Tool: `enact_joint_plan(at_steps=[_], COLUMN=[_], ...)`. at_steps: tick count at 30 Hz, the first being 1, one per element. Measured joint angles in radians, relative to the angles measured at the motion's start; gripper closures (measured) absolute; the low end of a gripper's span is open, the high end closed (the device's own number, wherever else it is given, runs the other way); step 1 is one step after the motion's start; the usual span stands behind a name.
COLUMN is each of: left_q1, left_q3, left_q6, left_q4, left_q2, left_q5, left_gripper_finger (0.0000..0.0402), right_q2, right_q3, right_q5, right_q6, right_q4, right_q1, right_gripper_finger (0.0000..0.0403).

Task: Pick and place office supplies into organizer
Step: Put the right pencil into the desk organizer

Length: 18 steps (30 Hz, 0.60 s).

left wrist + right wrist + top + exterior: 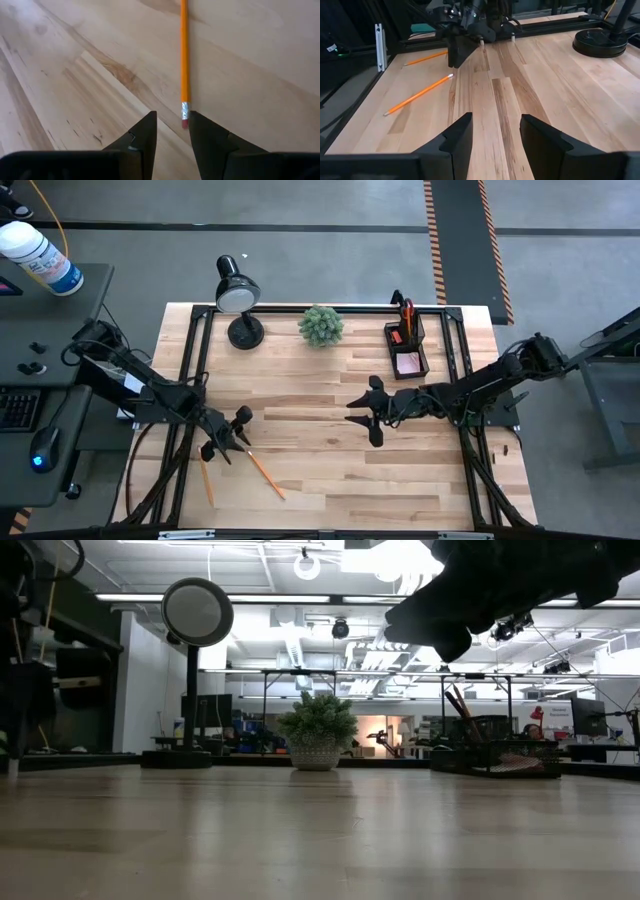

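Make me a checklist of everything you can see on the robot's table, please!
Surface: wooden table, bare in the middle.
Job's things: two orange pencils lie near the front left, one just ahead of the left gripper, the other beside it. The black mesh organizer at the back right already holds pens and a pink pad.
Clutter: desk lamp and small green plant along the back edge.
Grippers: left gripper open, low over a pencil's eraser end; right gripper open and empty over mid-table.
Cables: black ones run over the table's left and right edges.
Surroundings: white bottle on a side desk.
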Motion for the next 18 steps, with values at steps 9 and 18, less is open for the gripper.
enact_joint_plan(at_steps=[9,18], left_q1=[0.000,0.000], left_q3=[-0.017,-0.017], left_q6=[-0.128,-0.122], left_q4=[0.007,0.040], left_q2=[0.000,0.010], left_q5=[0.024,0.023], left_gripper_finger=[0.0300,0.0300], right_q2=[0.000,0.000], right_q3=[0.000,0.000], right_q5=[0.006,0.023], right_q6=[-0.005,-0.006], right_q4=[0.009,0.009], right_q1=[0.000,0.000], right_gripper_finger=[0.0245,0.0251])
